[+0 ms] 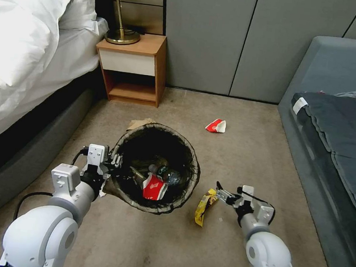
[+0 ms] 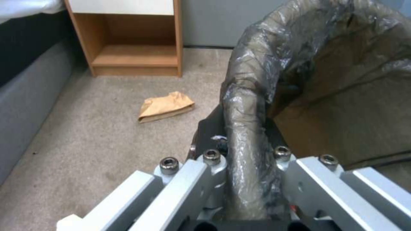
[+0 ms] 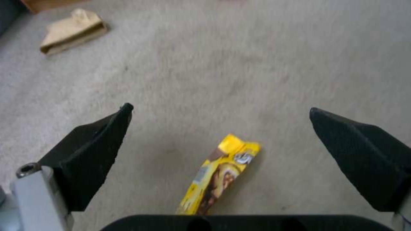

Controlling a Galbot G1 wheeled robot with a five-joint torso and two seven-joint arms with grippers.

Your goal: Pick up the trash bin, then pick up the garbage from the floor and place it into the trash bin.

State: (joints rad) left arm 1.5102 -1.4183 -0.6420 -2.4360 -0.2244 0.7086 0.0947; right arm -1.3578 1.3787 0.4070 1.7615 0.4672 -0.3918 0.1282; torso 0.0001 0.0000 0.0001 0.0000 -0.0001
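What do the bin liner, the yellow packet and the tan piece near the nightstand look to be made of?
Liner of the trash bin: thin glossy plastic film, judging by its crinkles and highlights where the left gripper clamps the rim. Yellow snack bag: printed foil or plastic, slightly shiny, under the open right gripper. Brown paper: matte, creased, probably kraft paper.

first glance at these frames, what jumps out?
The trash bin sits centre frame, held up off the carpet by the left gripper, which is clamped on its bagged rim; a red-and-white wrapper and a bottle already lie inside. Right beside it, the right gripper hangs open over a yellow snack bag on the carpet. Another red-and-white wrapper and brown paper lie farther off, toward the nightstand.
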